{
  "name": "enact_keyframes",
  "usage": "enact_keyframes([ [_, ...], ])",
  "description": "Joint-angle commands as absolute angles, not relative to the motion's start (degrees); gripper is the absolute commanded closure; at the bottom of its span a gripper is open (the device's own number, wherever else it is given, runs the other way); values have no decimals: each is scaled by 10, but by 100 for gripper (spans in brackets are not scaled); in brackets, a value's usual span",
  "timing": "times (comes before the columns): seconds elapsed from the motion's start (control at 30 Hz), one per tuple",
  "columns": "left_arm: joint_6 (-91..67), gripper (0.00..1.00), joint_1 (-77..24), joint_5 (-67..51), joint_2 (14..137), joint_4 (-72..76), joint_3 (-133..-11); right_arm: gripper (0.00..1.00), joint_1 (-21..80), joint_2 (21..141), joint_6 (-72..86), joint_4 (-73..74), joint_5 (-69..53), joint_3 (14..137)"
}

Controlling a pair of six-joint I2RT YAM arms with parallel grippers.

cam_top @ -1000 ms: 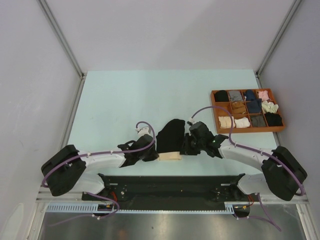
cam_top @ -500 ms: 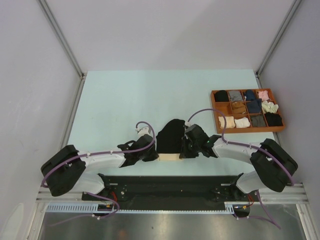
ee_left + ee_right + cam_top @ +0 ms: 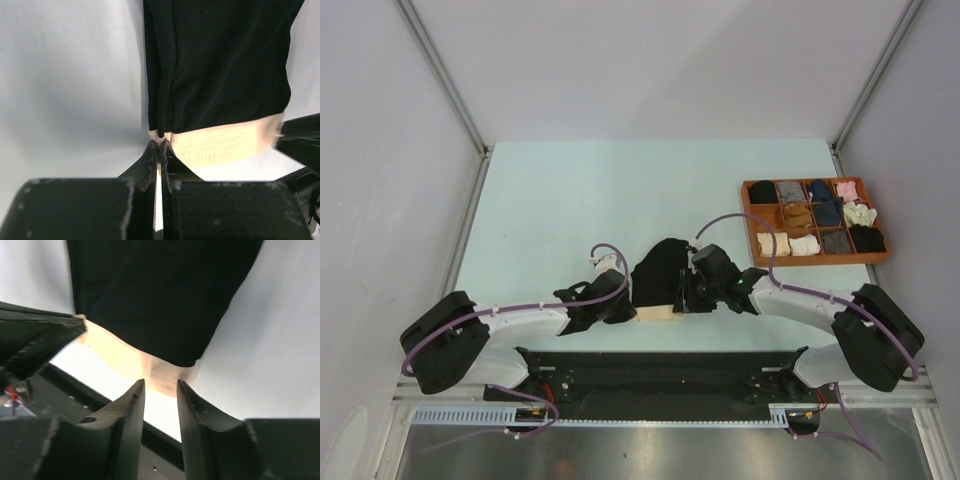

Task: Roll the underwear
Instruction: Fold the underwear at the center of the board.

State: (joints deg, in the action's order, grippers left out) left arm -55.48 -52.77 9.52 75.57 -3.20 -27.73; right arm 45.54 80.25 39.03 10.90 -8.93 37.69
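The black underwear (image 3: 661, 275) lies flat on the pale table (image 3: 550, 200), low in the centre of the top view, its beige waistband (image 3: 657, 313) nearest the bottom edge. The left gripper (image 3: 160, 144) is pressed closed, pinching the waistband's left corner at the lower middle of its wrist view. The right gripper (image 3: 160, 383) stands with its jaws parted at the bottom centre of its wrist view, the waistband's other corner just beyond the tips, unheld. A brown tray (image 3: 752, 222) of rolled garments sits at the right.
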Motion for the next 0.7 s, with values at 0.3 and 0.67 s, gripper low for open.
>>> enact_keyframes([
  [0.3, -546, 100, -532, 115, 748, -60, -262, 56, 395, 792, 374, 124, -148, 377],
  [0.67, -545, 100, -532, 118, 746, -63, -264, 56, 397, 823, 381, 119, -174, 370],
])
